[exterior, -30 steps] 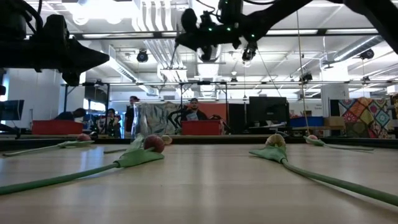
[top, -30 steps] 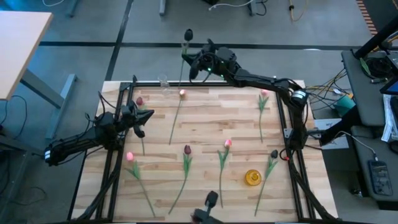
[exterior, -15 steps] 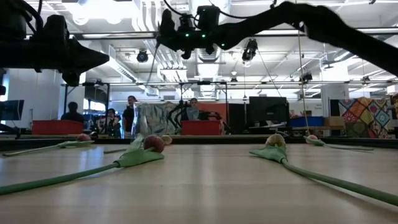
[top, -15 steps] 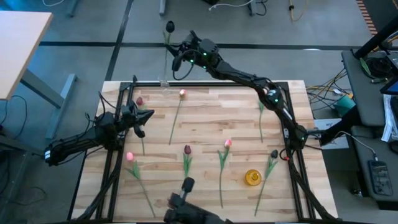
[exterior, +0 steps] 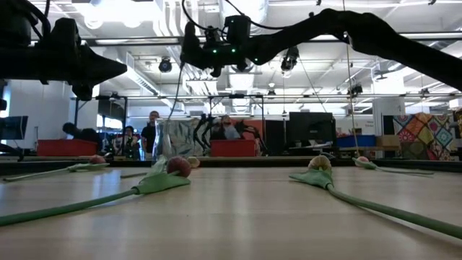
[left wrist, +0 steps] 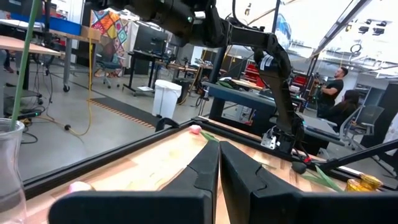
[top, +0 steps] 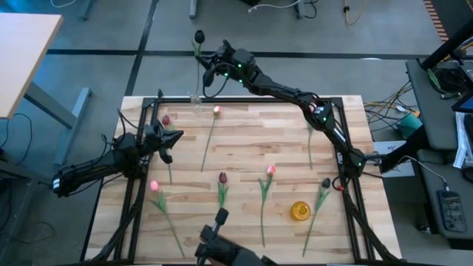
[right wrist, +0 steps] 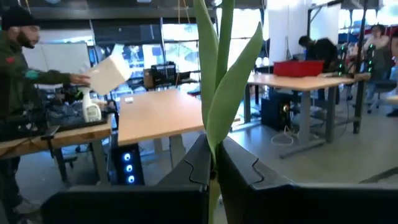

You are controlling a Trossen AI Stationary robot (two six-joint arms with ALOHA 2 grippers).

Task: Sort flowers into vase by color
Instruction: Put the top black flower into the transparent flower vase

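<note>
My right gripper [top: 209, 65] is raised over the table's far left corner, shut on a black tulip [top: 199, 35] whose stem runs down to a clear glass vase [top: 194, 98]. In the left wrist view the green stem [left wrist: 26, 62] reaches the vase's mouth [left wrist: 9, 127]. Several other tulips lie flat on the wood, among them a pink one [top: 216, 111], a maroon one [top: 222, 177] and a pink one [top: 270, 170]. My left gripper [top: 167, 140] waits shut over the table's left side. My right gripper pinches the tulip's stem among its leaves [right wrist: 215, 146] between the two fingers, in its upper part. The fingers come level from the table's right, lying across the stem. The tulip stands nearly upright, head above the fingers, with its lower stem hanging to the vase [exterior: 167, 137].
A small yellow vase [top: 299, 210] stands near the table's near right corner. A black frame [top: 251, 99] rims the table. More tulips lie by the right edge [top: 313, 112] and near left [top: 154, 185]. A dark device [top: 220, 219] sits at the near edge. People stand beyond the table.
My right gripper has carried the black tulip toward the table's left, from right of the glass vase to above it, staying shut on the stem. The stem's lower end now hangs at the vase. The dark device at the near edge has shifted left.
</note>
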